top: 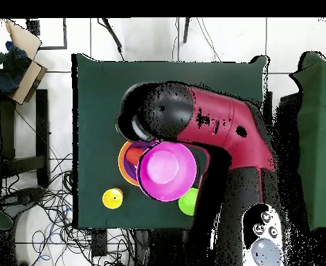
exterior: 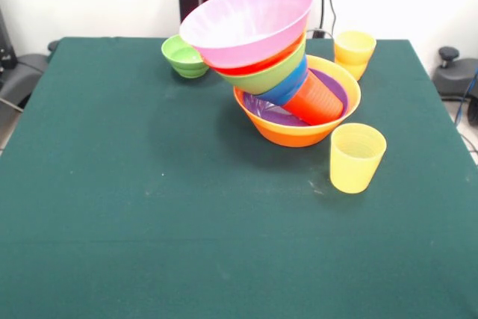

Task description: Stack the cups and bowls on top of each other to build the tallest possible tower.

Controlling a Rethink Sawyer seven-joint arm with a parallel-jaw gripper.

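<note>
From the front, shows the tower (exterior: 276, 72) standing toward the far right of the green table (exterior: 112, 184), built on a large orange bowl (exterior: 299, 131) with a shallow purple bowl (exterior: 263, 108) nested inside. Leans hard to the left from there up: holds a red-orange cup (exterior: 317, 98) tipped well off upright in the purple bowl, then a blue bowl (exterior: 287, 87), a green bowl (exterior: 272, 72), a red-orange bowl (exterior: 258, 66) and a wide pink bowl (exterior: 250, 24) as the top, overhanging the base's rim. Leaves three pieces unstacked: a small green bowl (exterior: 184, 56) close behind the tower's left side, one yellow cup (exterior: 354, 51) just behind the base, another yellow cup (exterior: 357, 156) upright near its front right. Shows no gripper. From overhead, shows the red and black arm (top: 221, 131) stretched across the table (top: 96, 90) just beside the pink bowl (top: 167, 171), with a sliver of orange rim (top: 124, 163), one yellow cup (top: 113, 199) and the small green bowl (top: 188, 201) nearby. Hides the gripper under the arm, so cannot tell whether spread or pressed together. Looks close to toppling: could slide off the tilted cup at any downward push on the pink bowl, any added weight on the overhanging side, or a brush from the arm.
</note>
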